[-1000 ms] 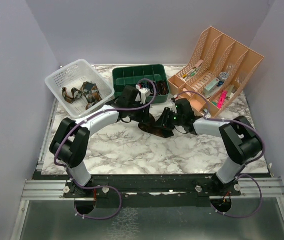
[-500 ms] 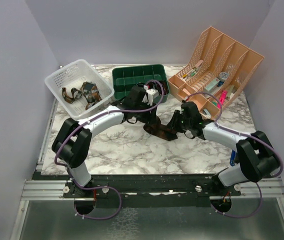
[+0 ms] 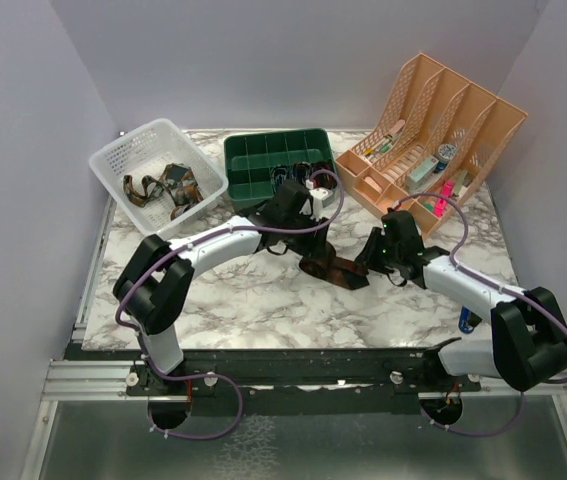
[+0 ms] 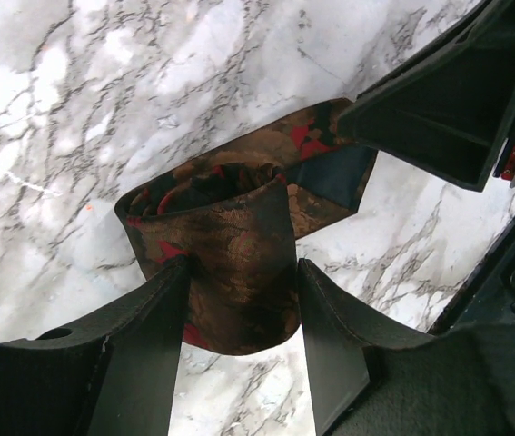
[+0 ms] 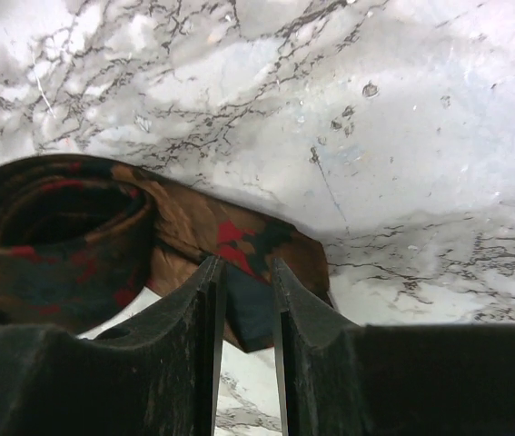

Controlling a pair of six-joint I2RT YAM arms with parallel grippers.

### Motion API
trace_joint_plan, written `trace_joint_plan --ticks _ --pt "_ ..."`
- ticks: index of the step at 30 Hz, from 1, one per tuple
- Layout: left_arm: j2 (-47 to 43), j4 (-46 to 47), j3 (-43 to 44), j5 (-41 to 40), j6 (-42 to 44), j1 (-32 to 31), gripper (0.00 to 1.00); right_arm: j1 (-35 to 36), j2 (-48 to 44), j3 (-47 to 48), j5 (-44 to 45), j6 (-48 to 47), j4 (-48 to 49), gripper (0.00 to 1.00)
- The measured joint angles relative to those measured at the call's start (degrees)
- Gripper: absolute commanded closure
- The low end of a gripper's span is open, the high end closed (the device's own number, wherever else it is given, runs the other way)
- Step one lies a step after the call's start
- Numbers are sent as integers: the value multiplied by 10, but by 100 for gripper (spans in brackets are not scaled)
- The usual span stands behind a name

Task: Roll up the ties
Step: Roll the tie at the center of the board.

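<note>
Sliding tie (image 3: 335, 270): rolled up, now further right than before
Left gripper (image 4: 242, 295): squeezes the roll
Right gripper (image 5: 244, 282): pinches the loose tail, also further right

from overhead, my left gripper (image 3: 315, 252) and right gripper (image 3: 371, 252) cover part of the rolled dark brown, red-patterned fabric tie (image 3: 333, 270). in the right wrist view its coil runs off the left edge. the tangled brown ties (image 3: 168, 188) in the white plastic basket (image 3: 113, 160), upper left, are too small to count.

Dark brown, red-flecked tie (image 4: 239, 245), loosely coiled, tail flat on tabletop (image 3: 253, 300).
</note>
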Motion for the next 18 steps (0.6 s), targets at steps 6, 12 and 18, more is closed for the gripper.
trace_joint_plan --ticks 6,12,18 --pt "15 9 20 0 -14 -26 49 -8 -12 0 12 -5 -7 69" --pt "32 20 41 0 -19 -44 49 -19 -12 0 13 -15 -22 71" --pt "35 20 45 0 -19 -50 49 -22 -19 -25 -30 -17 -26 74"
